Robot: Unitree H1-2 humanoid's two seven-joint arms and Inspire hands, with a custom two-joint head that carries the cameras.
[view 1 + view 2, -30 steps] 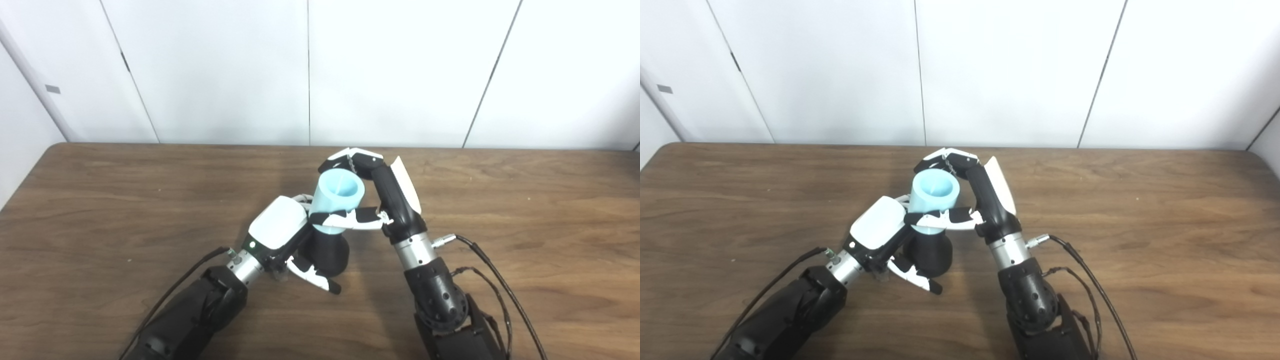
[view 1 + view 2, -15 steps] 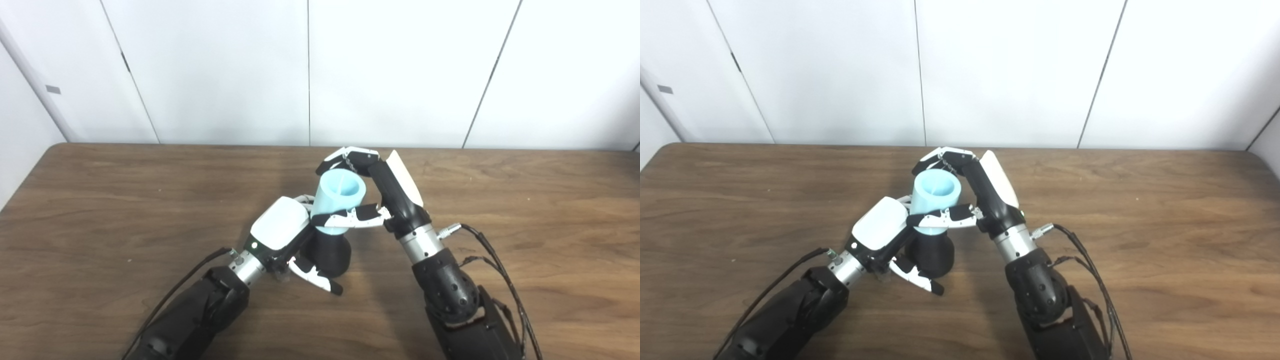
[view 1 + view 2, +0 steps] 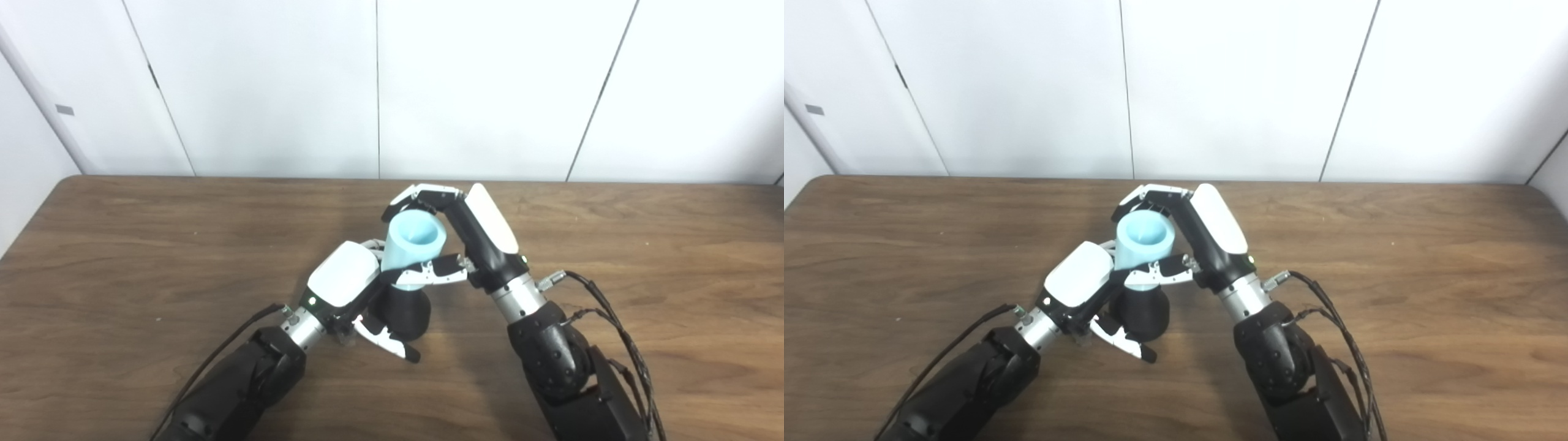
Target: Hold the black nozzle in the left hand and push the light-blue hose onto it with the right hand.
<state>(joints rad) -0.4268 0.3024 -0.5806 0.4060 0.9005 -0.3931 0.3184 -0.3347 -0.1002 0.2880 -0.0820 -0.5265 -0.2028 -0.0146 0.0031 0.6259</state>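
A: Where is the hose [image 3: 415,245]?
B: Seated on the nozzle [image 3: 404,312], above the table [image 3: 122,245].
A: Grips?
B: Left hand [image 3: 346,291] clasps the nozzle, bracing it; right hand [image 3: 456,239] wraps the hose to press down.

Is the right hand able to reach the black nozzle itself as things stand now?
Probably not. The right hand is shut on the light-blue hose, which sits over the top of the black nozzle, and the left hand wraps the nozzle's near side.
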